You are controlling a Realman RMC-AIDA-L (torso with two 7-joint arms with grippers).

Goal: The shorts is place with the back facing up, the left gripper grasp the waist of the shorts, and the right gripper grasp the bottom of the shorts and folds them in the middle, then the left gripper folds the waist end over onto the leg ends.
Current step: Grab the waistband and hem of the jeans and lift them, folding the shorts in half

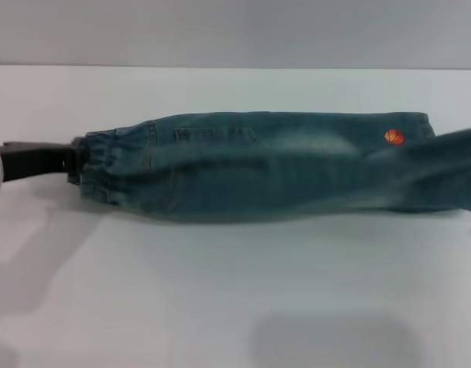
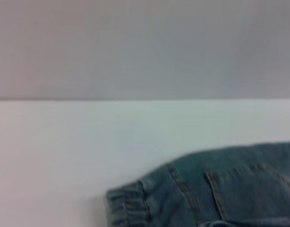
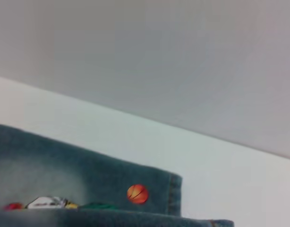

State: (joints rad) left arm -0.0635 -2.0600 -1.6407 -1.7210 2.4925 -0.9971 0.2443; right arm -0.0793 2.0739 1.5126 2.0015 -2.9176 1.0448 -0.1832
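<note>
Denim shorts [image 1: 281,165] lie folded lengthwise, waistband [image 1: 101,165] clenched in left gripper [image 1: 70,162] jaws.

The shorts [image 3: 64,170] lie on the white counter [image 3: 220,156], a pale grey wall [image 3: 183,61] behind it. A stitched leg hem [image 3: 174,194] ends 1 denim layer, with a second folded layer's edge lying in front of it. Beside the hem sits an orange basketball print [image 3: 137,194]; further along the fabric, partly hidden bits of red, white, yellow and green print show.
</note>
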